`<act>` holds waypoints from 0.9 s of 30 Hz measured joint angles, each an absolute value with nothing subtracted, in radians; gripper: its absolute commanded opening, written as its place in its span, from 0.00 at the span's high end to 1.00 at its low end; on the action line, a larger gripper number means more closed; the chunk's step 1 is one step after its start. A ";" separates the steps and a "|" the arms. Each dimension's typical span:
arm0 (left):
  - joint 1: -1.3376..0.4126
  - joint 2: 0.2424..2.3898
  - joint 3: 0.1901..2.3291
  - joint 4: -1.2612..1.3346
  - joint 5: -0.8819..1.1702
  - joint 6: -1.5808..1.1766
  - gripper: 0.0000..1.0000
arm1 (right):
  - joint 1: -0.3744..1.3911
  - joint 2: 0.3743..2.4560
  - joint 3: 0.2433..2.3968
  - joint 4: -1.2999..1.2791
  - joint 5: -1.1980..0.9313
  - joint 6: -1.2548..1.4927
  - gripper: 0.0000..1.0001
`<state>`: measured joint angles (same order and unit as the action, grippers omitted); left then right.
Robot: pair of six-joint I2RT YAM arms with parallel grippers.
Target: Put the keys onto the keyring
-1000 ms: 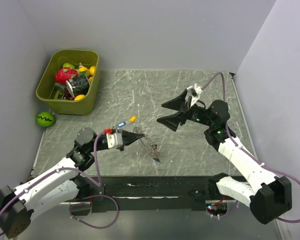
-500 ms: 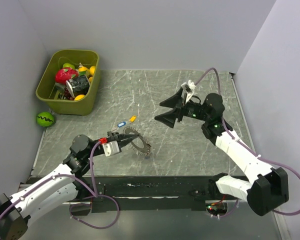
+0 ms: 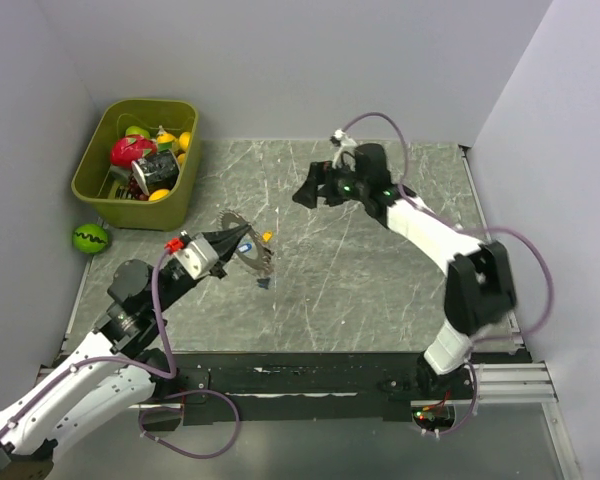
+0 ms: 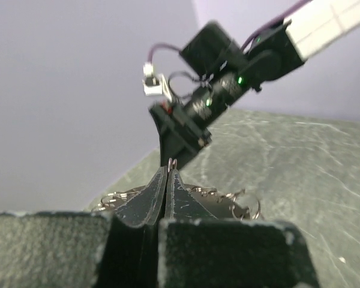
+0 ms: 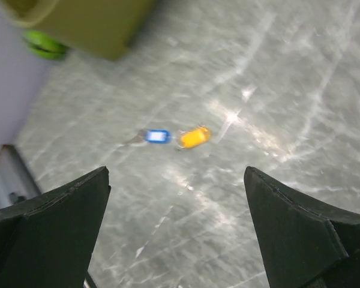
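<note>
My left gripper (image 3: 236,239) is shut on the keyring (image 3: 264,263), a beaded metal loop held off the table with a small dark fob (image 3: 263,283) dangling below. In the left wrist view the closed fingertips (image 4: 168,171) pinch a link, and the chain (image 4: 228,195) spreads out behind them. The keys lie on the table beside the ring: a yellow tag (image 3: 266,236) (image 5: 194,137) and a blue tag (image 5: 158,136), both a little blurred. My right gripper (image 3: 305,190) (image 5: 175,177) hangs open above and behind the keys, with nothing between its fingers.
An olive-green bin (image 3: 98,190) of toy fruit and other items stands at the back left. A green ball (image 3: 90,238) lies on the table at its left edge. The grey walls close in on three sides.
My left gripper has lifted the keyring off the table and carried it left and back, next to the keys. The right arm has swung left and stretched toward the table's back centre, still open.
</note>
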<state>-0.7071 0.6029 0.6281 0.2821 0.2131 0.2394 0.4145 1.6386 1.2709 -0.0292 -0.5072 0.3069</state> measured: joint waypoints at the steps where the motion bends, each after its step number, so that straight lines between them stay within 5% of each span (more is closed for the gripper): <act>1: -0.706 0.599 0.637 0.270 0.192 0.237 0.99 | 0.424 1.695 1.320 -0.072 -0.477 0.306 0.02; 3: -0.699 0.594 0.651 0.245 0.150 0.225 0.99 | 0.457 1.805 1.430 -0.156 -0.412 0.304 0.05; 10: -0.640 0.575 0.655 0.182 0.073 0.214 0.99 | 0.585 2.086 1.720 -0.373 -0.297 0.343 0.39; 27: -0.603 0.543 0.629 0.176 0.074 0.188 0.99 | 0.622 2.274 1.819 -0.463 -0.324 0.492 0.52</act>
<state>-0.6033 0.5426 0.6292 0.1757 0.0742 0.1883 0.6216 2.2738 1.8191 -0.4629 -0.3237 0.4915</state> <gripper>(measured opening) 0.023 0.504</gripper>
